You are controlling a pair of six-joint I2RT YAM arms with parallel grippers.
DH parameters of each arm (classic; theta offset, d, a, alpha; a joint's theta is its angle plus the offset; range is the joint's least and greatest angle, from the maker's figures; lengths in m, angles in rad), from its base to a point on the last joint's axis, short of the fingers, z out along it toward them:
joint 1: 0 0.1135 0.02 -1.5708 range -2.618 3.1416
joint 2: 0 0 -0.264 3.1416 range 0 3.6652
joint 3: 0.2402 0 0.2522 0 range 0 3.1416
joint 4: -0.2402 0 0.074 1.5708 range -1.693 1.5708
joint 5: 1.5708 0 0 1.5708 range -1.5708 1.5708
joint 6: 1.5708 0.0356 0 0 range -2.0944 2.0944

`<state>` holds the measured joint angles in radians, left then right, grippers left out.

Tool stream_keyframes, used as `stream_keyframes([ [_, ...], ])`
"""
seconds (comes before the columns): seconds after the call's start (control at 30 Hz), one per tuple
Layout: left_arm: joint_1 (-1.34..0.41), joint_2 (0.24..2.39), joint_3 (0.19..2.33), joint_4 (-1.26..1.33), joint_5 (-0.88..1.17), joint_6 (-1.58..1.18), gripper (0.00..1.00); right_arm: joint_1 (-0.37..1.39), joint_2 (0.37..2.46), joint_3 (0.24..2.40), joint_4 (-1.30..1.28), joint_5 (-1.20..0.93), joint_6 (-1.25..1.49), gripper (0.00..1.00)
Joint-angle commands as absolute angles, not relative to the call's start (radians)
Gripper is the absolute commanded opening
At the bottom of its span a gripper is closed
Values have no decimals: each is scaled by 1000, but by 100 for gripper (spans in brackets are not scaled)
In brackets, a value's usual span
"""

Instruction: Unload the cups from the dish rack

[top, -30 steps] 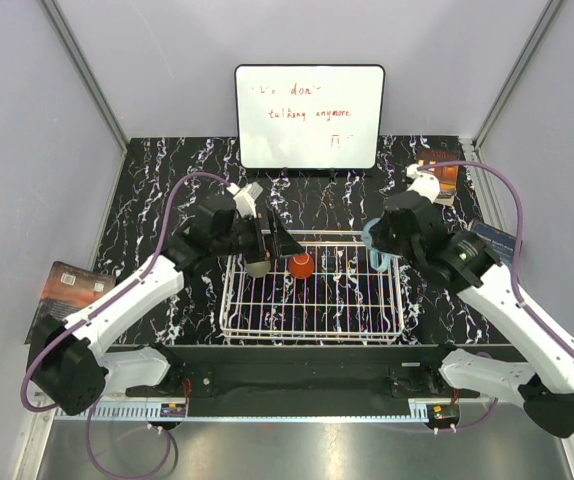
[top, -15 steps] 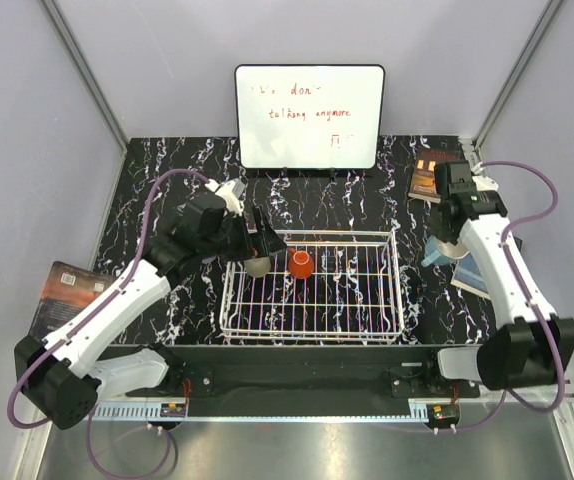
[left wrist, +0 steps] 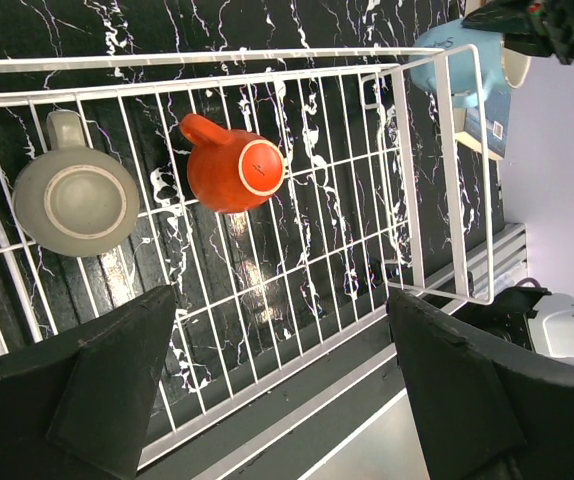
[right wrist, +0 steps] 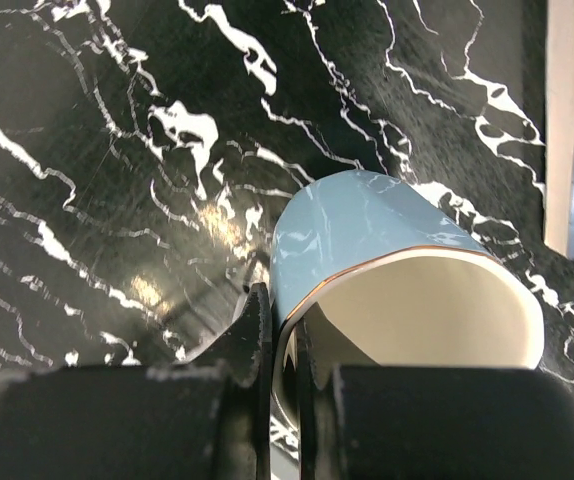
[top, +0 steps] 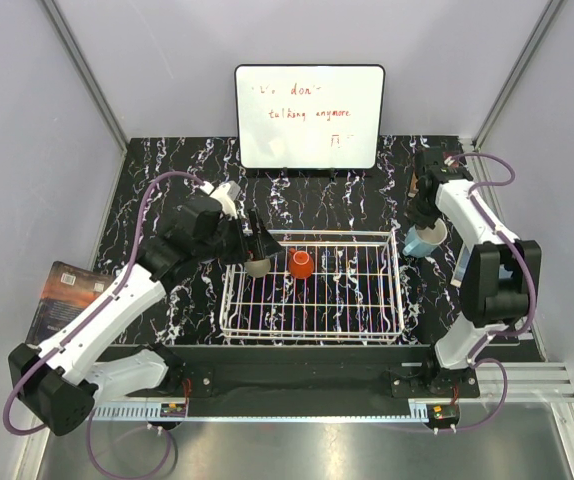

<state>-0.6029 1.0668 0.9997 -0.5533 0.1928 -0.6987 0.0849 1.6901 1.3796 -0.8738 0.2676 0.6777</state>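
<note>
The white wire dish rack (top: 312, 318) sits mid-table and holds two cups: a small red-orange cup (top: 301, 264) and a small grey-brown cup (top: 258, 266), both bottom-up in the left wrist view, the red-orange cup (left wrist: 233, 174) right of the grey-brown cup (left wrist: 76, 202). My left gripper (top: 264, 243) is open and empty above the rack's back left corner. My right gripper (top: 424, 232) is shut on the rim of the light blue mug (top: 419, 241) just right of the rack; in the right wrist view the mug (right wrist: 367, 235) is low over the black table. The lavender and sage-green tumblers are out of view.
A whiteboard (top: 309, 116) with red writing stands at the back. Books lie at the right: one at the back corner (top: 435, 172), one beside the right arm (top: 464, 268). Another book (top: 62, 292) lies off the table's left edge.
My right arm has swung the light blue mug from the rack's right rim out to the table right of the rack. My left gripper has shifted slightly over the rack's back left.
</note>
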Motion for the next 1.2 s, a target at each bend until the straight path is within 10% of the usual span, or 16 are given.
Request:
stream_keyframes([
  [0.0,-600,1040,997,-551,160,-686,91,61,1724,1442,-844,261,657,0],
  [0.4,-600,1078,997,-554,149,-696,91,57,1792,1421,-850,213,632,0],
  [0.9,-600,1100,1026,-557,118,-680,96,57,1546,1453,-841,170,618,71],
  [0.97,-600,1100,1037,-567,101,-667,97,61,1514,1473,-841,138,600,99],
  [1.17,-601,1157,1135,-673,0,-608,99,124,1419,1499,-839,78,560,100],
])
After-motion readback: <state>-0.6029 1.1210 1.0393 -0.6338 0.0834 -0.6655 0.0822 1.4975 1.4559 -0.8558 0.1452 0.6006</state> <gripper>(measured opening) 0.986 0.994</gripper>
